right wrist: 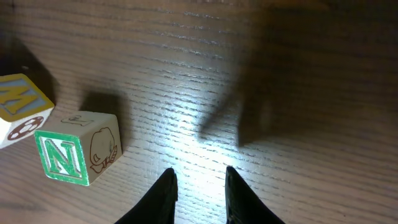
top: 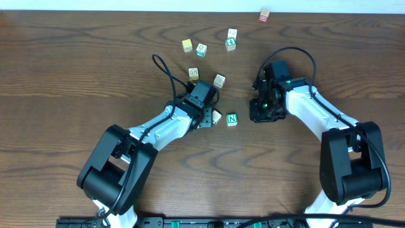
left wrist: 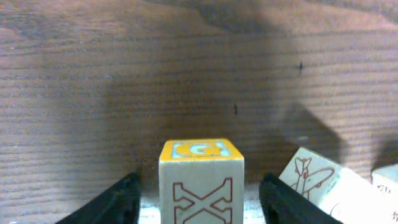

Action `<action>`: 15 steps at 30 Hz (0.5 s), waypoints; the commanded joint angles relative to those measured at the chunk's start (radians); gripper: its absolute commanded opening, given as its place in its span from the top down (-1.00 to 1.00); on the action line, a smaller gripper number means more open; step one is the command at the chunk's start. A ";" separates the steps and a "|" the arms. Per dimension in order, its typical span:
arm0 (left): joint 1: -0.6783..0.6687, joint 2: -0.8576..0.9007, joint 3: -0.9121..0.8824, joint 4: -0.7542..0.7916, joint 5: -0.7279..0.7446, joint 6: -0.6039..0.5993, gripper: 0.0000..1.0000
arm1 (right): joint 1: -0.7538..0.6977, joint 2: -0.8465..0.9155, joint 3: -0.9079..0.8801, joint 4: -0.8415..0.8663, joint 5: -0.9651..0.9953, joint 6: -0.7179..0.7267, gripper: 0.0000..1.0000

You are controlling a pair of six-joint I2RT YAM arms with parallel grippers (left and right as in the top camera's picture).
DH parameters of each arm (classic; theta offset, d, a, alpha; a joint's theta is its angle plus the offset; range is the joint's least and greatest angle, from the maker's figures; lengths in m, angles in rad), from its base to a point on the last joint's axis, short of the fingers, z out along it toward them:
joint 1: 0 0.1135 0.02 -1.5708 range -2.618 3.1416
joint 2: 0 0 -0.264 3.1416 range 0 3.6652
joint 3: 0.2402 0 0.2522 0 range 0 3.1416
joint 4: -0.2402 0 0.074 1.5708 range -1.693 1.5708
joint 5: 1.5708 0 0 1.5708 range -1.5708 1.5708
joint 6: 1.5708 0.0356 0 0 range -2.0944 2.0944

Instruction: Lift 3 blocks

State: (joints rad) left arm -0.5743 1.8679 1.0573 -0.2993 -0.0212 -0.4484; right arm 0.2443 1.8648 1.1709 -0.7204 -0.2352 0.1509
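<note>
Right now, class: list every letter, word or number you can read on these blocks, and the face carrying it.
"N": green, top of the N block.
"M": side of the M block beside it.
"G": yellow side of the G block.
"X": red outline, G block's top.
The far blocks overhead: too small to read.

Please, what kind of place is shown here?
Probably a robot test bench: the left arm and the right arm stand at a dark wooden table, with alphabet blocks scattered on it.

Green-lettered N block [right wrist: 62, 157], yellow-sided block [left wrist: 201, 180] with red X outline, dark woodgrain table [top: 76, 63].
</note>
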 commanded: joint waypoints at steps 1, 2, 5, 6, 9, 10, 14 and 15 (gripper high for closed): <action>0.002 -0.030 -0.008 -0.034 0.017 -0.006 -0.29 | 0.005 -0.006 -0.003 0.003 0.002 -0.011 0.51; 0.002 -0.045 -0.008 -0.043 0.017 -0.006 -0.29 | 0.005 -0.006 -0.003 0.003 0.004 -0.011 0.50; 0.002 -0.099 -0.008 -0.066 0.011 -0.006 -0.33 | 0.005 -0.006 -0.003 0.005 0.003 -0.011 0.49; 0.002 -0.120 -0.008 -0.074 0.010 -0.006 -0.33 | 0.005 -0.006 -0.003 0.006 0.003 -0.011 0.49; 0.002 -0.180 -0.008 -0.095 0.010 -0.005 -0.40 | 0.005 -0.006 -0.003 0.007 0.003 -0.011 0.49; 0.002 -0.201 -0.008 -0.098 0.009 0.000 -0.41 | 0.005 -0.006 -0.003 0.007 0.003 -0.011 0.49; 0.006 -0.248 -0.008 -0.100 -0.095 0.013 -0.54 | 0.005 -0.006 -0.003 0.007 0.003 -0.010 0.50; 0.012 -0.247 -0.008 -0.100 -0.121 0.034 -0.54 | 0.005 -0.006 -0.003 0.007 0.002 -0.010 0.51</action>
State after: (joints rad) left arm -0.5739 1.6299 1.0550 -0.3927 -0.0380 -0.4446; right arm 0.2443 1.8648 1.1709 -0.7143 -0.2340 0.1509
